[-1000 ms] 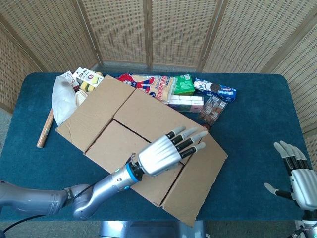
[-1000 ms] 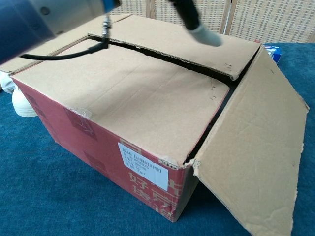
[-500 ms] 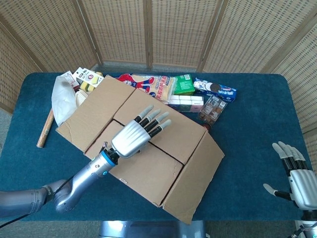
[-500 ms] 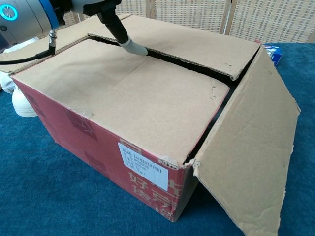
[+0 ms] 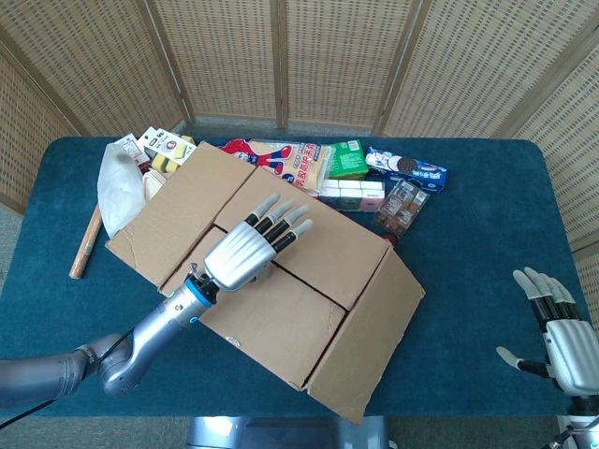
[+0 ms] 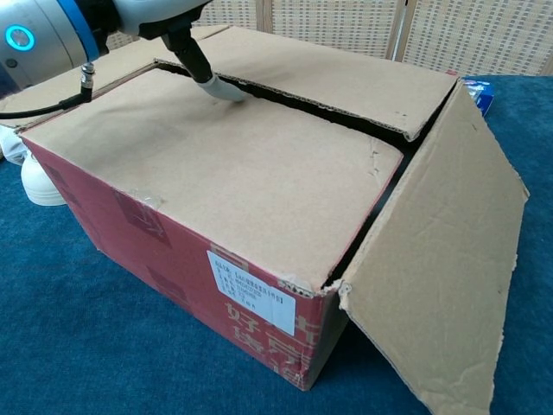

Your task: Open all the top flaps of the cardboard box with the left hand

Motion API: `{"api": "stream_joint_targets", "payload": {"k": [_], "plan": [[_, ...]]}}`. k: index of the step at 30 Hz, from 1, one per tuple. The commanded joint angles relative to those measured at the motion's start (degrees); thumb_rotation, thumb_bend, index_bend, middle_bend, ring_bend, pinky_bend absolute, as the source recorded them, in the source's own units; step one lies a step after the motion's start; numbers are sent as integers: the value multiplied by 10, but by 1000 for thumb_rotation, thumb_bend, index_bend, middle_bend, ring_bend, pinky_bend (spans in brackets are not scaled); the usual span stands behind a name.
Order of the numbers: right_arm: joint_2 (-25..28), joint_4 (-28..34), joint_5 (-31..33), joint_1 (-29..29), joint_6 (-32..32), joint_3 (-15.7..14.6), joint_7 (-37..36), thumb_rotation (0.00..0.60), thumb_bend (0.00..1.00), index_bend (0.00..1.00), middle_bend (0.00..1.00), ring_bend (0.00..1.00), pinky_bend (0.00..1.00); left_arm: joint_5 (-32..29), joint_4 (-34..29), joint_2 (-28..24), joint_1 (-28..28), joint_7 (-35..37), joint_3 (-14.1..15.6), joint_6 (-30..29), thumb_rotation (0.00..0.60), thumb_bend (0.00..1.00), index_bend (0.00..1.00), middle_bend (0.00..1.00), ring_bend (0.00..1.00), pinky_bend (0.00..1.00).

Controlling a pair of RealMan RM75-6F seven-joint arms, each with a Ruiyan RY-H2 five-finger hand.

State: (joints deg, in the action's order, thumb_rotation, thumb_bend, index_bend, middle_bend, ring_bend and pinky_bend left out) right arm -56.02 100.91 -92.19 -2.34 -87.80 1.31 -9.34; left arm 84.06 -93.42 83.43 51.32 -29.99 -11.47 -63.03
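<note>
The cardboard box (image 5: 281, 281) (image 6: 216, 173) sits mid-table, red-sided with a white label. Its right end flap (image 5: 370, 341) (image 6: 445, 251) hangs open and its left end flap (image 5: 173, 220) lies folded out. The near long flap (image 6: 225, 164) and the far long flap (image 6: 337, 73) lie flat, a dark seam between them. My left hand (image 5: 245, 251) hovers flat over the seam, fingers spread and straight; a fingertip (image 6: 223, 86) touches the near flap's edge in the chest view. My right hand (image 5: 557, 327) rests open at the table's right edge, holding nothing.
Snack packets and boxes (image 5: 328, 168) line the far side behind the box. A white bag (image 5: 117, 187) and a wooden stick (image 5: 84, 243) lie at the left. Blue cloth (image 5: 487, 234) covers the table; woven screens stand behind.
My left hand has swept from the box's right part leftward and back, and now sits over the seam near the left end. The right end flap stays hanging open.
</note>
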Motion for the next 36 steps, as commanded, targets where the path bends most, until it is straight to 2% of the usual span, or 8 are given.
{"api": "stream_joint_targets", "payload": {"k": [1,21,27,36], "plan": [[0,0,1,-1,2,0,-1,600,0,0,0,0,0,-5,8,6,5,-8,-3,6,600,56,50,0,0,8],[1,-5,8,-3,3,4,-13,600,0,0,0,0,0,-23,80,74,26,-29,-27,-10,600,58,61,0,0,10],[3,-6,10,-3,4,5,-21,600,0,0,0,0,0,-11,80,67,31,-20,-39,-24,600,59,62,0,0,12],[5,-11,21,-6,12,7,-33,600,0,0,0,0,0,-8,65,37,51,-36,-74,-28,600,60,66,0,0,12]]}}
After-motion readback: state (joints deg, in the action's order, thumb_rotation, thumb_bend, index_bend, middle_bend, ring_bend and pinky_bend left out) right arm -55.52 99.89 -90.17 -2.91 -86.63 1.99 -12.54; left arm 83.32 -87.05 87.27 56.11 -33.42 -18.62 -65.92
